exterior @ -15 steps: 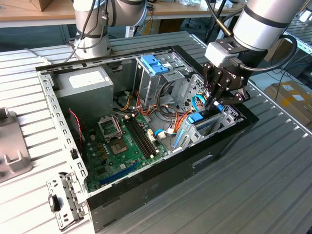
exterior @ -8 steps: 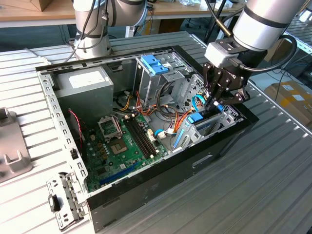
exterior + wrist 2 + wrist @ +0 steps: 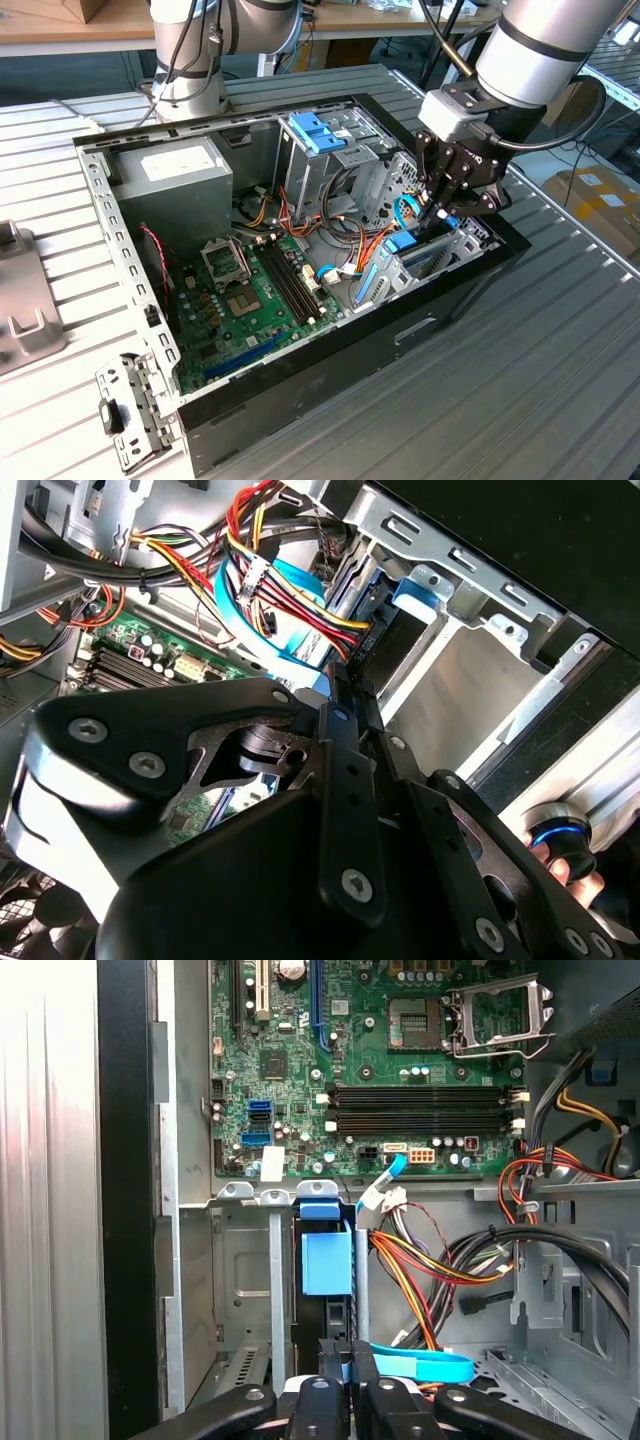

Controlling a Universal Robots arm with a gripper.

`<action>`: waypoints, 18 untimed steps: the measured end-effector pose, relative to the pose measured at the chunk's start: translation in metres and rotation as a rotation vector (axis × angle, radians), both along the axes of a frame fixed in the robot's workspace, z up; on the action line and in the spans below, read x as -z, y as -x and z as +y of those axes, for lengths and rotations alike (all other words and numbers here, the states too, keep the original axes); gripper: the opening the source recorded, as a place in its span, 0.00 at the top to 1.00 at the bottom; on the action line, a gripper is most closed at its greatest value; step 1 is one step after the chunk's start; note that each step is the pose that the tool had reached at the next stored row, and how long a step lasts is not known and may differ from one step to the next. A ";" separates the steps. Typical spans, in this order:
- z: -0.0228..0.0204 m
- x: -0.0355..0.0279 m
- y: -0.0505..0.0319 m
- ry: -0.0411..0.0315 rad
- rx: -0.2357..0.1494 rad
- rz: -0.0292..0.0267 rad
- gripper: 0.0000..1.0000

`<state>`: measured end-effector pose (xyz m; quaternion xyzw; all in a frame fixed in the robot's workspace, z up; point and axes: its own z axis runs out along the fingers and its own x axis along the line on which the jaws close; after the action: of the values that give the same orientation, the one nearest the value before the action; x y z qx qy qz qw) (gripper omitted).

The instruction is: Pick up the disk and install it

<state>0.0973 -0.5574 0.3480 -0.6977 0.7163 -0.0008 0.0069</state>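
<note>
We see the gripper (image 3: 437, 212) down in the computer case (image 3: 300, 390), fingers together on the disk's (image 3: 326, 1260) rear edge; it stands on edge in its bay, blue tab toward the motherboard (image 3: 400, 1060) at twelve o'clock

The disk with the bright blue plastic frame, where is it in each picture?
Exterior view: the dark disk in its bright blue plastic carrier stands in the metal bay under the black gripper.
First wrist view: its blue tab sits between the gripper and the green motherboard.
Second wrist view: the blue tab shows beyond the gripper, beside the cables.
Shared landmark: the green motherboard.
</note>
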 end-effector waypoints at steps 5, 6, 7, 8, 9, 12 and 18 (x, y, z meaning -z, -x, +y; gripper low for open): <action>-0.0017 0.0013 0.0000 0.0000 0.000 0.0000 0.84; -0.0025 0.0018 0.0000 -0.0001 0.000 0.0000 0.84; -0.0028 0.0021 0.0000 0.0000 0.000 0.0000 0.84; -0.0029 0.0023 0.0000 0.0001 0.000 0.0000 0.84; -0.0029 0.0023 0.0000 0.0002 0.000 0.0000 0.84; -0.0030 0.0024 0.0000 0.0002 0.000 0.0000 0.84; -0.0031 0.0026 0.0000 0.0001 0.000 0.0000 0.70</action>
<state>0.0973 -0.5605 0.3454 -0.6978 0.7163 -0.0009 0.0069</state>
